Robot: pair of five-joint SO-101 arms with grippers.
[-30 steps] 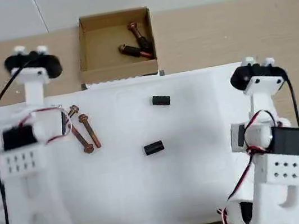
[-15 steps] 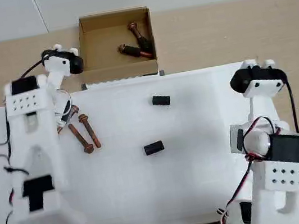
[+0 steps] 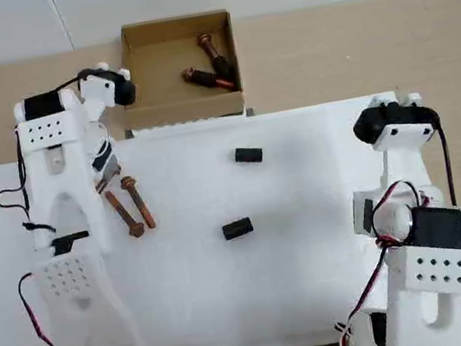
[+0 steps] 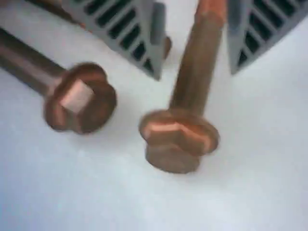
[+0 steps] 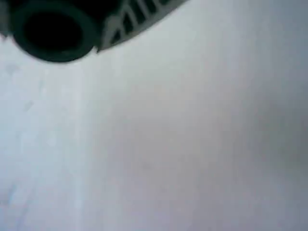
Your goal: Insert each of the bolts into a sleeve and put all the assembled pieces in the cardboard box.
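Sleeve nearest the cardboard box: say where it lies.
High view: the sleeve lies on the white sheet, just outside the cardboard box; the second sleeve lies farther from the box, bolts to the left.

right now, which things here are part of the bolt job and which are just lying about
Job: loose bolts, far sleeve, near sleeve, cardboard box, assembled pieces inside it, left end effector open around one bolt.
Just there: white sheet, wooden table.

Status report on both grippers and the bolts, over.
Left gripper open, straddling a bolt on the mat. Right gripper shut on a sleeve. Two assembled pieces in the cardboard box. Another bolt close beside.
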